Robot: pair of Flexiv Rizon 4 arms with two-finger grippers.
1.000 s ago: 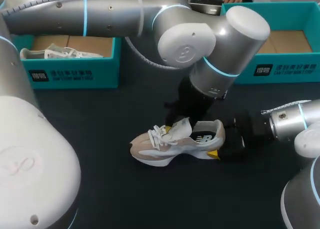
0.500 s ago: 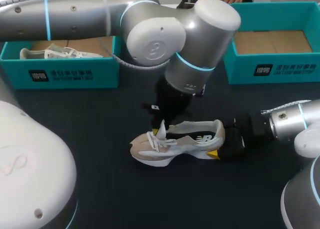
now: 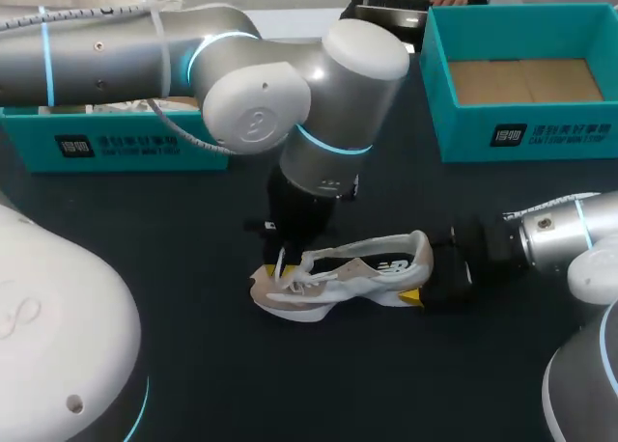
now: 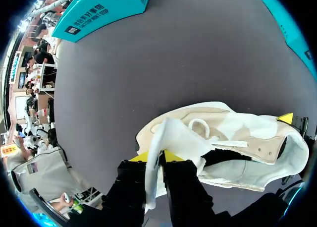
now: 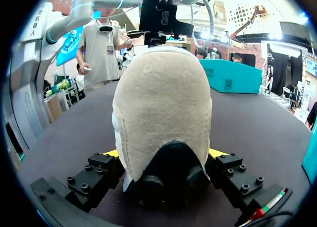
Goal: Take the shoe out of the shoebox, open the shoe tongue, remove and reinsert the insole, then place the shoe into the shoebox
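The dark table (image 3: 193, 365) carries two teal shoeboxes, the left shoebox (image 3: 116, 143) and the right shoebox (image 3: 521, 133), with one beige shoe (image 3: 338, 283) standing on its sole in front of them. The right hand (image 5: 164, 152) clamps its heel from both sides. The left hand (image 4: 157, 160) pinches the tongue (image 4: 171, 138) tight between its two fingers.

The near table (image 3: 319, 384) in front of the shoe (image 3: 338, 280) lies open, but the left arm (image 3: 280, 114) hangs over its toe and far side, the right gripper (image 5: 164, 155) clamps the heel, and the strip before the right shoebox (image 3: 521, 138) seems passable.
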